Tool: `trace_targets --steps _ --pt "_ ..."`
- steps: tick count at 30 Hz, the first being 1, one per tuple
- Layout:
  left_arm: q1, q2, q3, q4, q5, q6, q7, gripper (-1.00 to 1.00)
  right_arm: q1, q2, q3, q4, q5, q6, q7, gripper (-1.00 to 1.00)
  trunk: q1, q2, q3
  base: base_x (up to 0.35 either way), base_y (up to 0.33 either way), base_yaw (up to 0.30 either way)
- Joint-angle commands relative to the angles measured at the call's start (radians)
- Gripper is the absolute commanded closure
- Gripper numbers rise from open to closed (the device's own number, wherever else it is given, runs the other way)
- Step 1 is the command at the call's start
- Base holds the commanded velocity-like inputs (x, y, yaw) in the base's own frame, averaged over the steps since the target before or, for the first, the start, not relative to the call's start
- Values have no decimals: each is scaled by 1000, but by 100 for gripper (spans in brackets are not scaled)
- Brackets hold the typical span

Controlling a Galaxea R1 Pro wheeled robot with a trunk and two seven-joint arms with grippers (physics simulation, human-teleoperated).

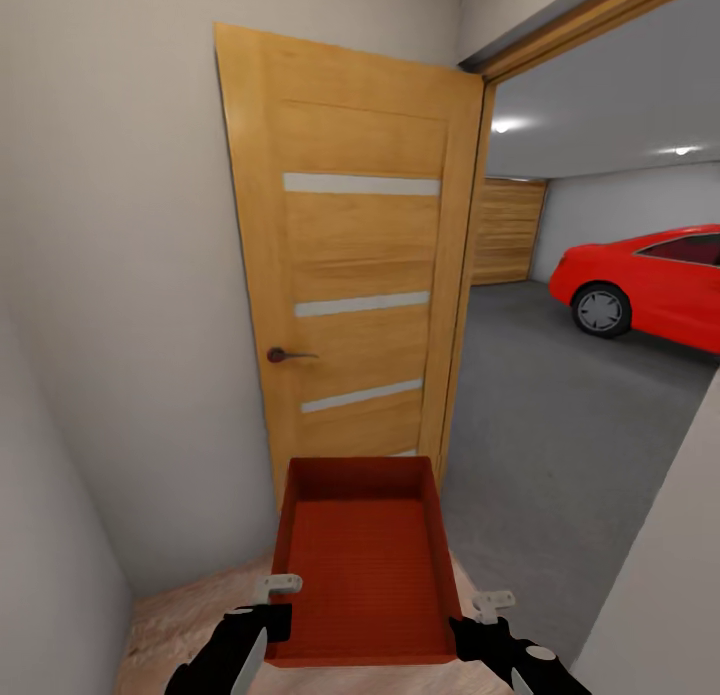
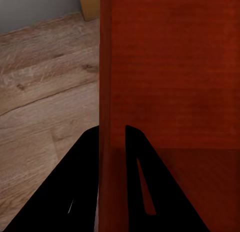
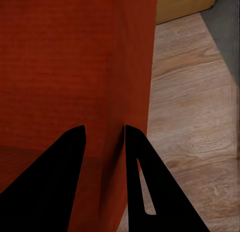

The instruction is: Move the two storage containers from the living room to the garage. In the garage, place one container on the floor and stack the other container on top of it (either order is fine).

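I carry one orange-red storage container [image 1: 362, 565], open-topped and empty, held level in front of me. My left gripper [image 1: 268, 625] is shut on its left wall [image 2: 107, 92], one black finger on each side of the thin wall. My right gripper [image 1: 470, 637] is shut on its right wall [image 3: 135, 67] in the same way. The second container is out of view. Through the doorway at the right lies the garage with its dark grey concrete floor [image 1: 570, 415].
An open wood-panelled door [image 1: 350, 265] stands straight ahead, its handle [image 1: 280, 355] at the left. Pale walls close in on the left and lower right. A red car [image 1: 650, 280] is parked deep in the garage. Light wood planks [image 2: 45, 92] lie beneath me.
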Motion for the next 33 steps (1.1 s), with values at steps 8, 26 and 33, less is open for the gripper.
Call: trace_targets --steps 8,26,33 --pt "-1 -2 50 -11 -25 7 0 100 -1 -1 6 1 -13 -1 3 100 1 -2 -2 55 31 -297" --pt "-1 0 50 -11 -23 7 0 100 -1 -1 7 1 -13 -1 3 100 1 -2 -2 1 0 -298" --pt "0 0 50 -11 -23 7 -1 100 -1 -1 7 1 -13 -1 3 100 1 -2 -2 0 0 -298"
